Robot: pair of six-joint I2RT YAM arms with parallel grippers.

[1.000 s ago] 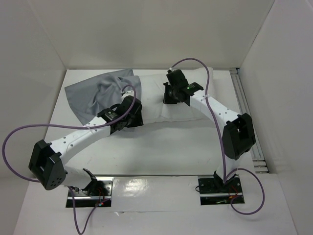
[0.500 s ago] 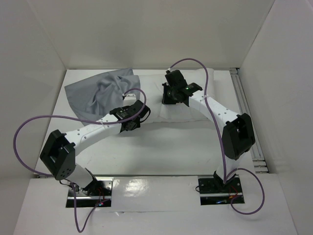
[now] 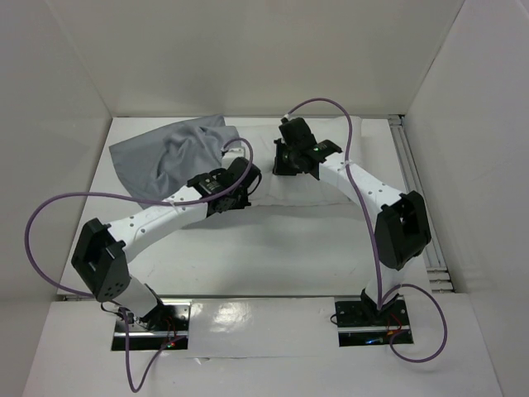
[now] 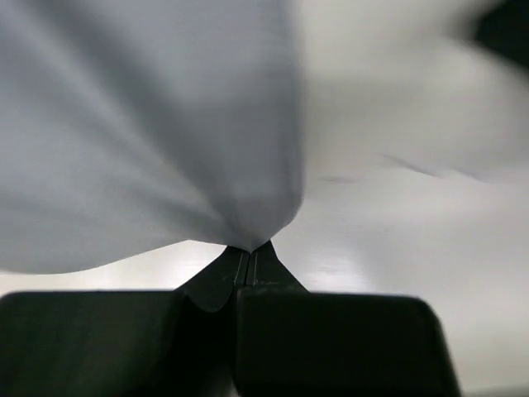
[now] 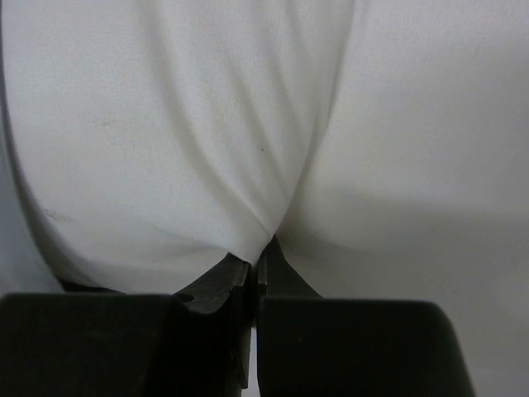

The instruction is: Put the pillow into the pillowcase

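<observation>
The grey pillowcase (image 3: pixel 161 155) lies wrinkled at the back left of the table, and its edge reaches the white pillow (image 3: pixel 285 192), which lies across the back middle. My left gripper (image 3: pixel 245 172) is at that edge. In the left wrist view the left gripper (image 4: pixel 248 251) is shut on a pinched fold of the pillowcase (image 4: pixel 149 124), with the pillow (image 4: pixel 405 116) beside it on the right. My right gripper (image 3: pixel 284 167) rests on top of the pillow. In the right wrist view the right gripper (image 5: pixel 261 256) is shut on a fold of the pillow (image 5: pixel 207 124).
White walls enclose the table on the left, back and right. A metal rail (image 3: pixel 415 186) runs along the right side. Purple cables (image 3: pixel 50 215) loop out from both arms. Both arm bases (image 3: pixel 364 318) sit at the near edge.
My left arm has swung right and back, bringing its gripper to the pillowcase's edge by the pillow. Its jaws opened, then shut on the grey cloth. The right arm has barely moved.
</observation>
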